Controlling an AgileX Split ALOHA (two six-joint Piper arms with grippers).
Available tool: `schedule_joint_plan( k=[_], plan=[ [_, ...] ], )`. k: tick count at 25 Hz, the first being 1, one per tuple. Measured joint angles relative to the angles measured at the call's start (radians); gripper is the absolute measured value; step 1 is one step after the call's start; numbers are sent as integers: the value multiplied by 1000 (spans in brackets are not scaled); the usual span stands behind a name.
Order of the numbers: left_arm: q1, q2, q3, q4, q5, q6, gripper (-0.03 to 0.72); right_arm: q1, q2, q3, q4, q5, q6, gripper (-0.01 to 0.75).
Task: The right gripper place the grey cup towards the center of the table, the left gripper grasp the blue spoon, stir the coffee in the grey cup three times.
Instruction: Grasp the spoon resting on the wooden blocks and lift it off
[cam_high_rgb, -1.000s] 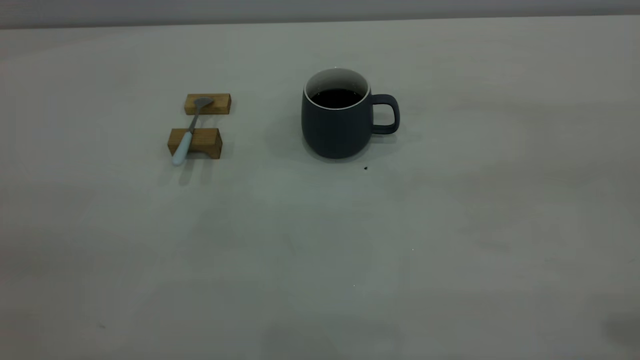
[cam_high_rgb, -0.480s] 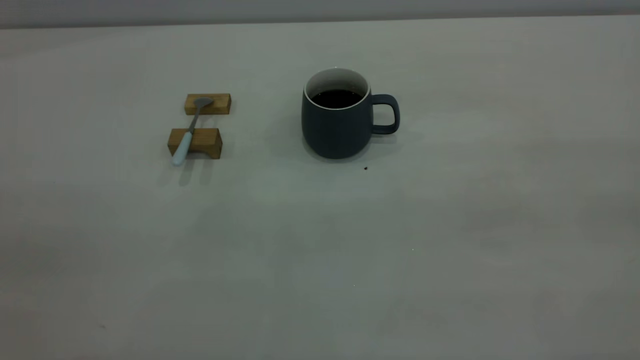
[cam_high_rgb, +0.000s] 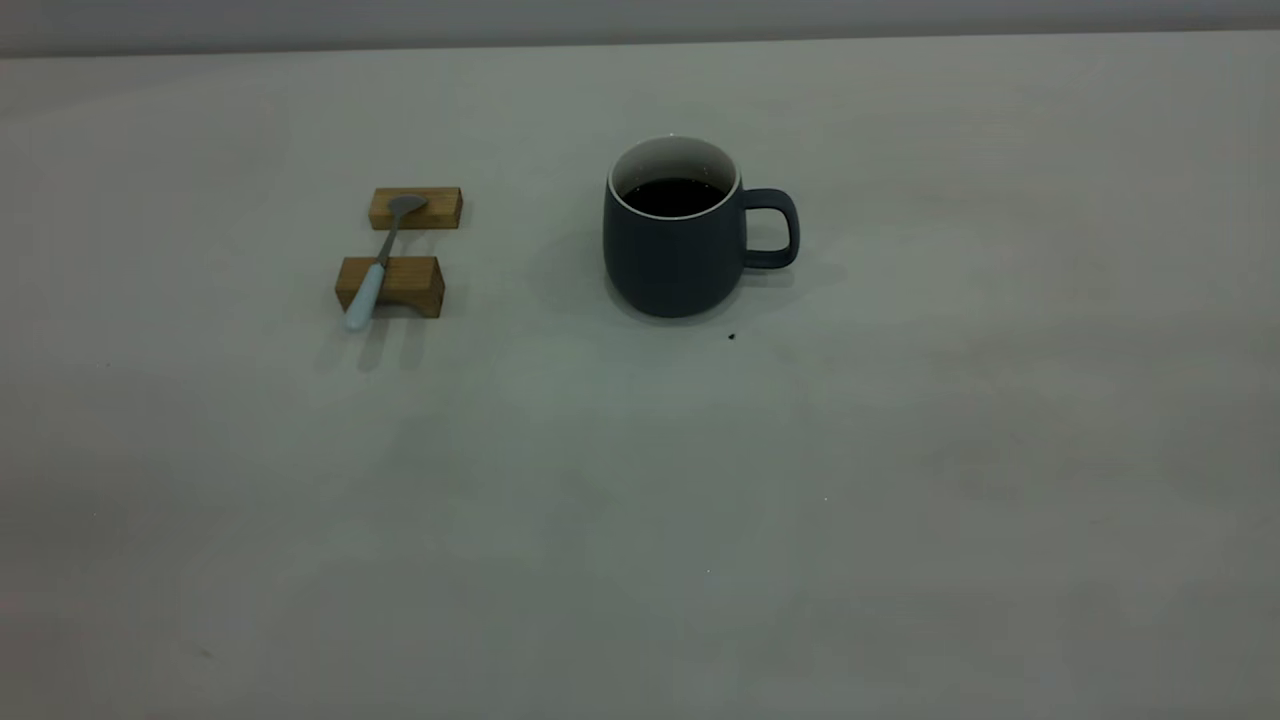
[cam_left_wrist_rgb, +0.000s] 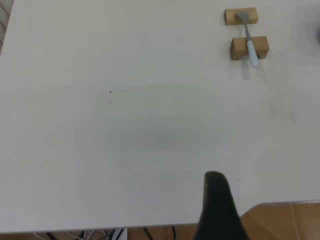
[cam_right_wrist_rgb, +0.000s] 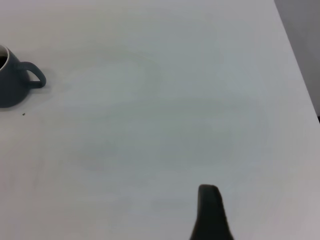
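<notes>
one grey cup (cam_high_rgb: 675, 245) stands on the table (cam_high_rgb: 900, 450), and it has one loop handle. one pool of the coffee (cam_high_rgb: 672, 196) sits inside it. one blue spoon (cam_high_rgb: 378, 265) is in view, lying across two wooden blocks (cam_high_rgb: 392, 285). one tiny dark speck (cam_high_rgb: 731, 337) shows on the table just beside the cup. that makes one cup, one spoon and two blocks on one table. the left wrist view shows one dark finger (cam_left_wrist_rgb: 216, 205) of the left gripper, and the right wrist view shows one dark finger (cam_right_wrist_rgb: 210, 212) of the right gripper; a second finger cannot be made out in either.
</notes>
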Motion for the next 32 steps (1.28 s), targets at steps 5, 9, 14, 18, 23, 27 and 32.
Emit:
schedule_joint_plan(
  k=[5, 9, 14, 18, 23, 27, 32],
  plan=[
    [0, 0, 0, 0, 0, 0, 575, 0, 0, 0, -1, 1, 0, 592],
    [0, 0, 0, 0, 0, -1, 575, 0, 0, 0, -1, 1, 0, 592],
    [0, 0, 0, 0, 0, -1, 575, 0, 0, 0, -1, 2, 0, 592],
    [0, 0, 0, 0, 0, -1, 575, 0, 0, 0, -1, 2, 0, 592],
    [0, 33, -11, 6, -14, -35, 575, 0, 0, 0, -1, 2, 0, 592],
    [0, 237, -45, 6, -74, -91, 583, 0, 0, 0, -1, 2, 0, 592],
    [0, 602, -100, -5, -176, -106, 591, 0, 0, 0, -1, 2, 0, 592]
  ],
)
